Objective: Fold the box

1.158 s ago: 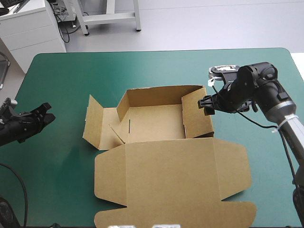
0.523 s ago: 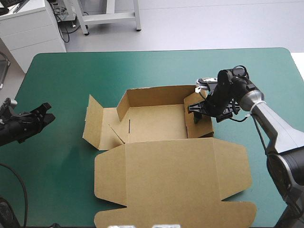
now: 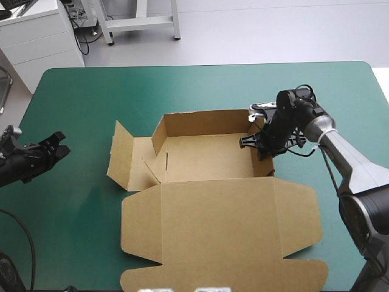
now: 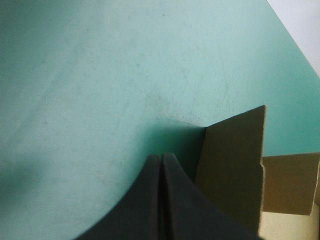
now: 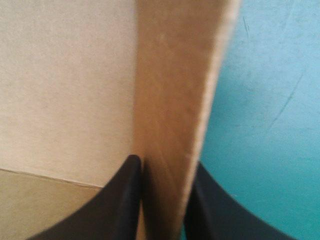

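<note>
While the right arm reaches in from the table's right edge, the right gripper [image 3: 250, 141], two broad black fin-shaped fingers, is closing around the right wall [image 3: 262, 159] of the brown cut-board box [image 3: 200, 159]. The right wrist view confirms this: one finger sits inside the tray and one outside, with the upright wall between them and the gripper [image 5: 162, 162] still partly open.

Box position: about mid-table, slightly toward the right edge, on the teal-green covered table [image 3: 91, 97].
- Back wall [image 3: 206, 120]: raised.
- Right wall: raised, not yet held.
- Left side panel [image 3: 124, 159]: splayed outward, with its end flap tilted up off the cover.
- Lid [image 3: 219, 234]: a broad sheet with rounded tabs, lying flat toward the near edge.

The left gripper [image 3: 58, 147], of the same black fin type, is low near the table's left edge and well apart from the box. Its fingers are pressed together into a single point [image 4: 161, 157] with nothing between them. In the left wrist view, the tilted end flap [image 4: 235, 170] stands ahead of this gripper and to one side. Bare cover [image 4: 100, 75] fills most of the rest of that view.
</note>
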Motion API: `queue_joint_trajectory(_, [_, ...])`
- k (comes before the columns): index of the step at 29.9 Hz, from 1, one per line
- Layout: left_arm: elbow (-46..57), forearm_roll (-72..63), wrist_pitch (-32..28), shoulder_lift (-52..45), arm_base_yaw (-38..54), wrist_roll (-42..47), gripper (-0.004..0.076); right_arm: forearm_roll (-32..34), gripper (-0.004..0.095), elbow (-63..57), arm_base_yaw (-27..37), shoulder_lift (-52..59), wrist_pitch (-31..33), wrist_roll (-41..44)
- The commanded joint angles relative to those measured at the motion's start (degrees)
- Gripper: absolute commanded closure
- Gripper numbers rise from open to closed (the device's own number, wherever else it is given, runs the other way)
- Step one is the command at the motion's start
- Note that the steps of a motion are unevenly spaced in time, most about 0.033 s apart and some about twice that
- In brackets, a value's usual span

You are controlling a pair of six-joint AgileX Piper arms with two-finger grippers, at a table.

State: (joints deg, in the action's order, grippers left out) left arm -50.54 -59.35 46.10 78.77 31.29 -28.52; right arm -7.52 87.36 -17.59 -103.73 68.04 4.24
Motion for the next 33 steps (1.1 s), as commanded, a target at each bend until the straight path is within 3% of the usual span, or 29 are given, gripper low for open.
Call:
queue_joint_trajectory(1, [-1.47, -1.10, -0.83, -1.87, -0.11, -0.24, 0.0756, -0.06, 0.0920, 1.51, -0.03, 2.71, 0.84, -1.61])
queue_joint_trajectory(11, [-1.47, 0.96, -0.82, -1.87, -0.11, -1.82, 0.0756, 1.22, 0.0926, 6.89, 0.08, 5.62, 3.43, -3.28])
queue_joint_trajectory(16, [-1.47, 1.26, -2.22, -1.87, -0.11, -1.86, 0.0756, 2.05, 0.0926, 9.59, 0.08, 14.53, 3.44, -2.58])
queue_joint_trajectory(24, [-1.47, 2.26, -2.78, -1.77, -0.11, -1.86, 0.0756, -3.25, 0.0926, 9.59, 0.08, 28.26, 3.44, -1.51])
queue_joint_trajectory(33, [-1.47, -1.66, 2.56, -1.77, -0.23, -8.90, 0.0749, -3.14, 0.0926, 9.59, 0.08, 31.69, 3.01, -1.62])
